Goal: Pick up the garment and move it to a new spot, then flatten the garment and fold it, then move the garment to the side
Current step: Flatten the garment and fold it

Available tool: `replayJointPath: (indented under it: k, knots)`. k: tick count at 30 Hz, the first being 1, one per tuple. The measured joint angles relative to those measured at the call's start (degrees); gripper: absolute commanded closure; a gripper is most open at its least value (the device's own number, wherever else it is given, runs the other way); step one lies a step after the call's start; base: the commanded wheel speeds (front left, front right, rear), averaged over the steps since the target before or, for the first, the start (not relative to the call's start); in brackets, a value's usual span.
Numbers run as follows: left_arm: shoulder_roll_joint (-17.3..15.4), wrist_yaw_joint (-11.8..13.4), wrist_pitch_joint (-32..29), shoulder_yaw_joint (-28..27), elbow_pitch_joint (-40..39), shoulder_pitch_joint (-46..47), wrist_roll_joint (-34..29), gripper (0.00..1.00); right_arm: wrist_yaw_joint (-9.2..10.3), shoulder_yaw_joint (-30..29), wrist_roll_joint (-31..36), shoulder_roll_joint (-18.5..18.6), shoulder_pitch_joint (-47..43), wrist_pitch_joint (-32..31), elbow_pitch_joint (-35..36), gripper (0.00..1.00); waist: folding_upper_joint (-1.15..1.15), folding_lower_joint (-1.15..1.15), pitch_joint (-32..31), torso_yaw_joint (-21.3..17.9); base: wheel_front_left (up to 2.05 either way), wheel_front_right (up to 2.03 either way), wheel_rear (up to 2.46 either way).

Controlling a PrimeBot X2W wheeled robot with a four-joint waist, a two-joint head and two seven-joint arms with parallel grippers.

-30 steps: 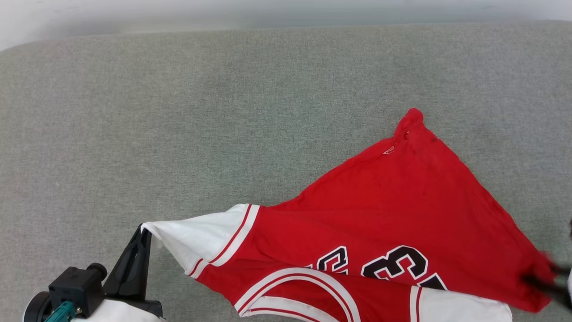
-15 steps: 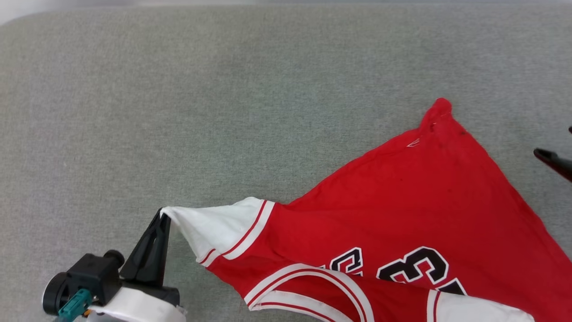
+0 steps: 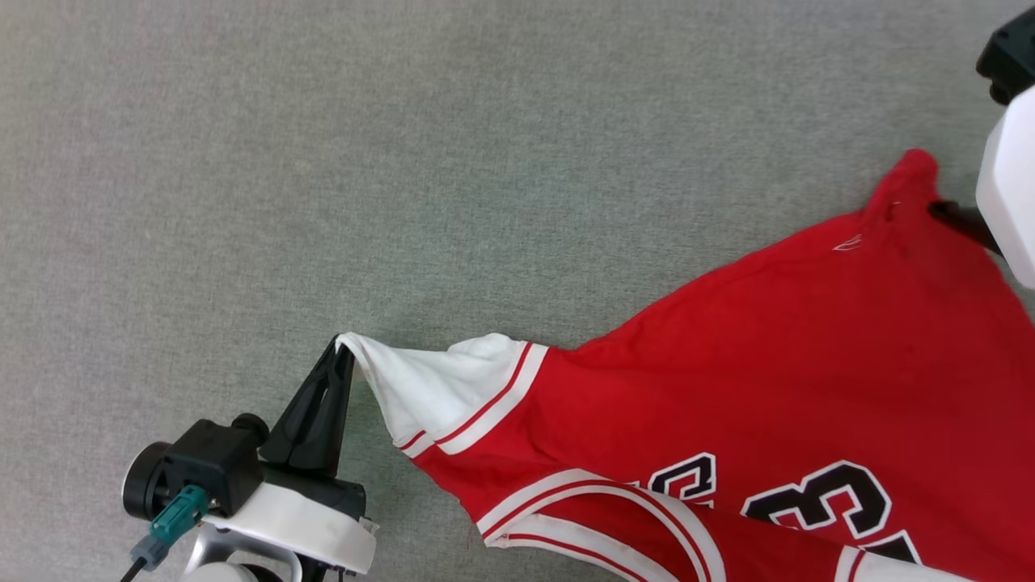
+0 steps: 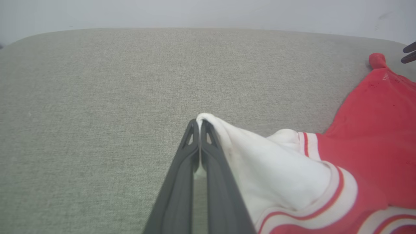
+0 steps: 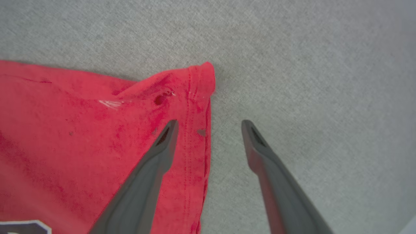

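Two grippers share the red T-shirt [image 3: 768, 380], spread on the grey fabric surface [image 3: 404, 162]. Nearest, the left gripper [image 3: 343, 356] is clamped on the white sleeve tip [image 3: 380, 360], likely anchoring it taut. Farther off, the right gripper [image 5: 209, 125] stands spread astride the hem corner [image 5: 203, 76], seemingly poised to pinch and flatten.

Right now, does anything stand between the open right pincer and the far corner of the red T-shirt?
Nothing visible does. The right pincer hangs open just short of that corner of the red soft-fabric T-shirt with white sleeves: one finger over the red cloth, the other over the grey woven surface.
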State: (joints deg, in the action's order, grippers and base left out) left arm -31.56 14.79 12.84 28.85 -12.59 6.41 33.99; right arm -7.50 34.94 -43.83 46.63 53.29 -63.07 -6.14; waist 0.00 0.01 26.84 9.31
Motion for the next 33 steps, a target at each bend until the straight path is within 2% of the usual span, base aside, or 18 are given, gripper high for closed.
replayJointPath:
  k: [5,11,12,13,18,23,27,33]
  knots:
    - [0.46,-0.22,0.23,0.12,0.75,1.15,-0.13,1.00,0.00,3.63,0.54,-1.81,3.57,1.89,-5.28,0.00,0.00,0.00,2.63,1.29,0.00,0.00,0.00]
    - [1.04,-0.67,0.53,0.23,1.75,1.88,-0.31,1.00,0.02,9.59,-0.77,-1.07,4.83,3.83,-7.17,0.02,0.00,0.00,4.02,1.83,0.00,0.00,0.00]
    - [1.07,-0.67,0.54,0.22,1.89,1.97,-0.31,1.00,0.02,10.04,-1.40,-1.01,4.94,4.63,-7.45,0.67,0.00,0.00,3.95,1.77,0.00,0.00,0.00]
    - [1.09,-0.67,0.55,0.22,2.08,2.01,-0.31,1.00,0.02,10.38,-1.90,-0.98,4.95,5.56,-7.77,1.00,0.00,0.00,3.79,1.66,0.00,0.00,0.00]
    - [0.74,-0.65,0.81,-0.22,2.68,1.93,-0.30,1.00,0.05,13.12,-3.28,-1.86,5.62,10.46,-8.35,1.00,0.00,0.00,1.89,0.62,0.00,0.00,0.00]
    - [-0.62,-0.96,0.80,-0.26,2.90,1.98,-0.96,1.00,0.00,14.25,-4.24,-1.69,7.17,18.12,-7.35,1.00,0.00,0.00,-1.78,-0.64,0.00,0.00,0.00]
    - [-3.35,-1.29,-0.29,-1.33,1.65,3.69,-1.90,1.00,0.00,14.58,-5.54,-0.70,7.27,24.94,-5.77,1.00,0.00,0.00,-4.96,-1.76,0.00,0.00,0.00]
    - [-7.02,-2.64,-3.23,-3.43,-1.31,11.07,-3.61,1.00,0.00,12.89,-5.90,0.49,7.88,34.04,-4.79,1.00,0.00,-0.01,-8.36,-4.17,0.00,0.00,0.00]
